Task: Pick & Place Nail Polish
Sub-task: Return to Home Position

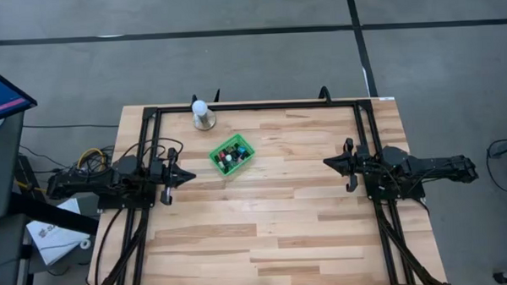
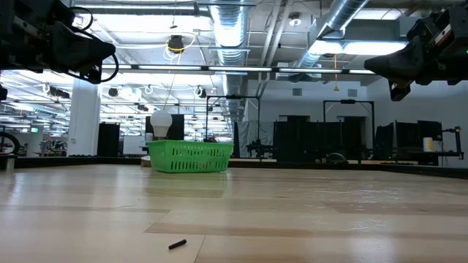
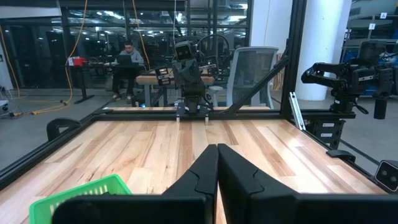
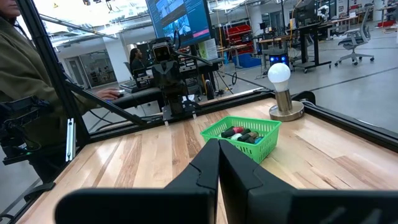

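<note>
Lying in green basket (image 2: 190, 157): nail polish (image 4: 244, 134); left gripper (image 1: 191, 174) and right gripper (image 1: 326, 162) clenched empty at table (image 1: 282, 226) sides.

Nail polish bottles (image 4: 244, 134) heaped in the green basket (image 4: 264, 146), lower ones hidden, count unclear.

1. The counter (image 1: 282, 234) is pale wood planking, bordered by a black frame (image 1: 261, 107);
2. a green mesh basket (image 1: 233, 154) stands left of centre, toward the rear;
3. a white ball on a round base (image 1: 203, 117) stands near it, apart, by the rear rail;
4. a small dark stub (image 2: 177, 245), perhaps a cap, lies near the front.
</note>
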